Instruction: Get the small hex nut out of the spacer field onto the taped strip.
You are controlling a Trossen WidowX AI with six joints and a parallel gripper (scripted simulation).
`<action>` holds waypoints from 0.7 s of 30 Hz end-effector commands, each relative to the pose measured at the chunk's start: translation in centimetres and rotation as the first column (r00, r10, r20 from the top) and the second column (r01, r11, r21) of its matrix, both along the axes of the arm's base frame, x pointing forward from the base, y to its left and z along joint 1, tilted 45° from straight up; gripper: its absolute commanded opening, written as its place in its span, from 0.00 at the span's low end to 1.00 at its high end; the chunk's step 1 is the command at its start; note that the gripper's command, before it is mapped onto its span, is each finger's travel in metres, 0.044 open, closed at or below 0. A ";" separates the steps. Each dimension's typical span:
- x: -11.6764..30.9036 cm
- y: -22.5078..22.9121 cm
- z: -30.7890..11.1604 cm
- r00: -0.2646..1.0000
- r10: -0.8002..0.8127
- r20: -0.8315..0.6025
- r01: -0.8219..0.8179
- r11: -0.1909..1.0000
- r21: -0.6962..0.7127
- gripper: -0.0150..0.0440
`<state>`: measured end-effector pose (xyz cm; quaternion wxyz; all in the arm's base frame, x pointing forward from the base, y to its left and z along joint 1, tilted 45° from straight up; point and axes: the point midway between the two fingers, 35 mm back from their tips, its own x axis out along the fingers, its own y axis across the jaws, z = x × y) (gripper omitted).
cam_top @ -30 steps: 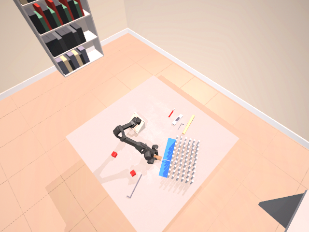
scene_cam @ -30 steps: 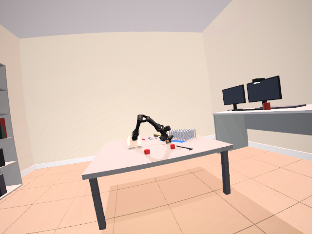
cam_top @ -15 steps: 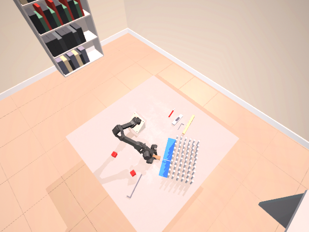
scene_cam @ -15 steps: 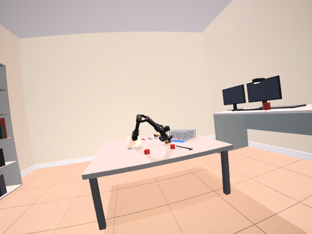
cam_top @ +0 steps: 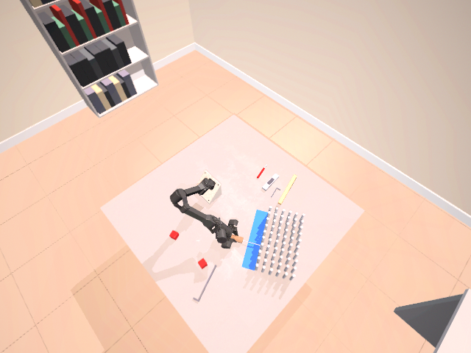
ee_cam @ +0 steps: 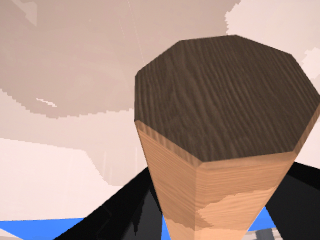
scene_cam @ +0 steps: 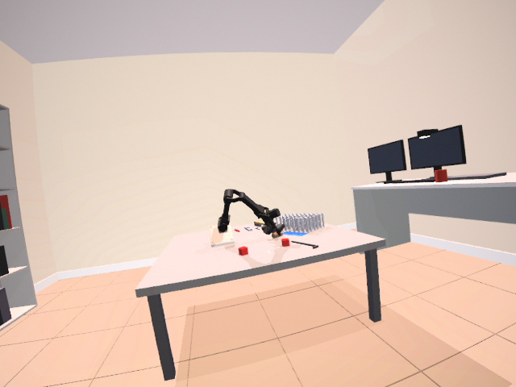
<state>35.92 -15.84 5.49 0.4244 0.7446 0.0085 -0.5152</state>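
Note:
My gripper (cam_top: 232,239) is shut on the wooden handle (cam_top: 238,238) (ee_cam: 220,185) of a thin-rod tool. In the top view, the pale rod (cam_top: 252,243) reaches across the blue taped strip (cam_top: 249,259) (scene_cam: 295,234) to the front edge of the spacer field; whether its tip is between the spacers I cannot tell. The metal spacers (cam_top: 280,248) (scene_cam: 303,222) stand upright in rows behind the strip. In the wrist view, the handle's dark end fills the middle and hides the rod and fingertips. The hex nut is too small or hidden to make out.
A grey L-shaped tool (cam_top: 207,284) (scene_cam: 304,243) and two red cubes (cam_top: 202,263) (cam_top: 174,234) lie in front of the arm. Near the field's far end lie a yellow bar (cam_top: 287,189), a small hex key (cam_top: 275,192), a grey-white device (cam_top: 265,187) and a red pen-like tool (cam_top: 260,173).

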 end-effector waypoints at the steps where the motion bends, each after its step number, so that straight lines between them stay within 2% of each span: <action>1: -0.4 0.1 0.0 1.000 0.006 -0.003 -0.006 1.000 0.003 0.25; 21: -1.6 -0.3 0.5 1.000 0.006 -0.004 -0.006 1.000 0.003 0.25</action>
